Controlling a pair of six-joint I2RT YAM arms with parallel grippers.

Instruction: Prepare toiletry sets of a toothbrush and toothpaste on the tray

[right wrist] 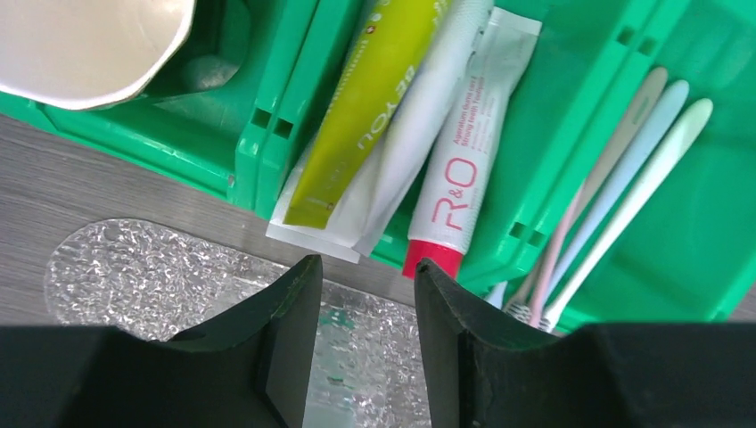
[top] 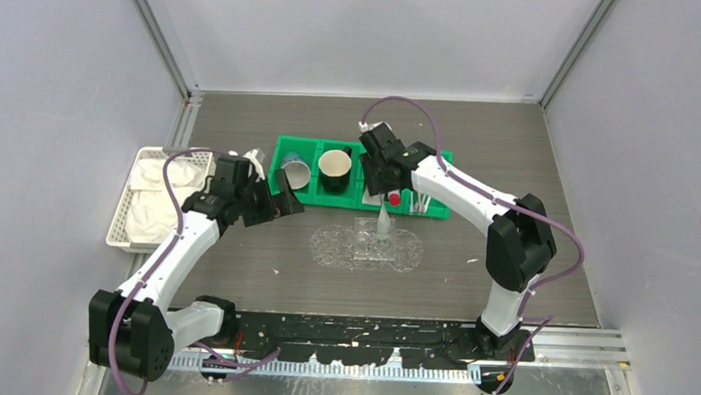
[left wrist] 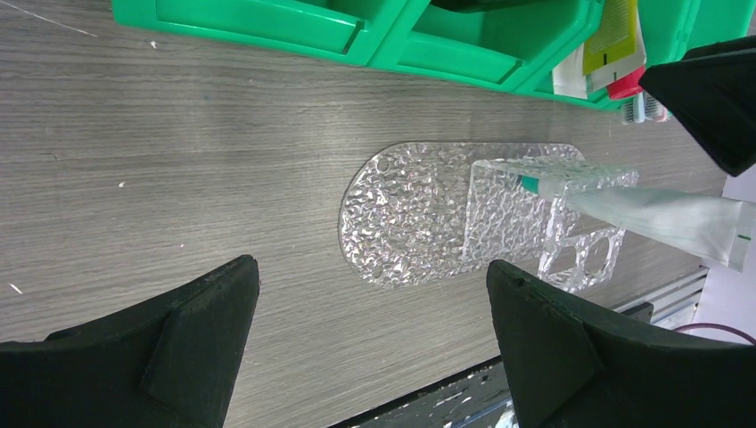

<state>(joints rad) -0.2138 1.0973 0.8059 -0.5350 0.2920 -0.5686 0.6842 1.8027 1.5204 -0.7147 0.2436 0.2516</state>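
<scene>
The left pincer (top: 276, 204) is hovering with its fingers spread wide and gripping nothing, just left of the tray (top: 331, 249), which is lying on the table (top: 507, 260) in front of the green bin (top: 316, 155). The right pincer (top: 382, 190) is hanging over the bin's near edge, above a pale tube (top: 384, 222) that is standing tilted in a clear holder (top: 368, 233) on the tray. A black mug (top: 335, 171) is sitting upright in the bin, and a white mesh basket (top: 148, 196) is resting far left.

In the left wrist view, the tube is leaning with its green-capped end inside the holder, its flat end sticking out apart from the right pincer.

In the right wrist view, the right fingers (right wrist: 285, 348) are standing slightly parted, pinching nothing. A yellow-green tube (right wrist: 374, 98) and a white R&O tube (right wrist: 459, 169) are lying side by side in one compartment, with toothbrushes (right wrist: 615, 187) in the next
</scene>
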